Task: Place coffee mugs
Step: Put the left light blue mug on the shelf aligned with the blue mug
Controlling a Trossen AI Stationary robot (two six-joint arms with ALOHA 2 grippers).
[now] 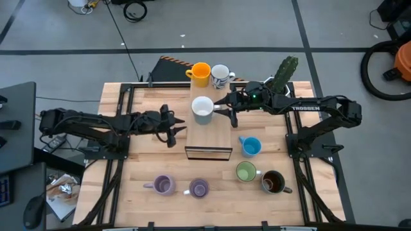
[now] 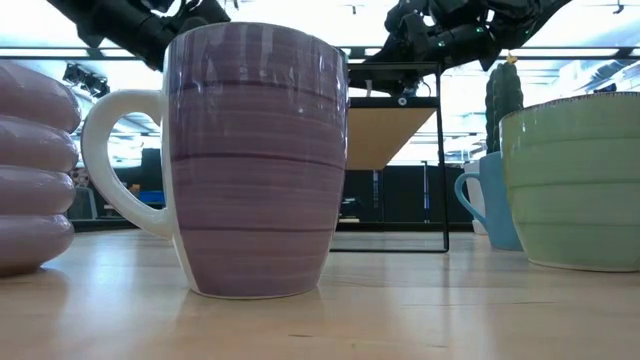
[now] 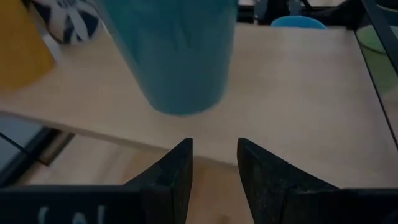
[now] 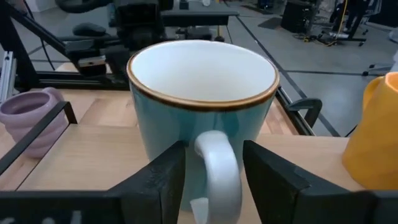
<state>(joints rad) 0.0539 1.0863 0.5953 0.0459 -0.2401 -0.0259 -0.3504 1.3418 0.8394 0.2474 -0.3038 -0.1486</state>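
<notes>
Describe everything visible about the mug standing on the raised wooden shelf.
The mug looks like glazed ceramic: pale teal outside, white inside, a thin brown line around the rim, and a white loop handle. It appears empty and stands upright on the raised wooden shelf, near the middle of its length, its handle pointing at the right arm. The right gripper has a finger on either side of the handle; actual contact is unclear. The left gripper sits just off the opposite side, not touching.
</notes>
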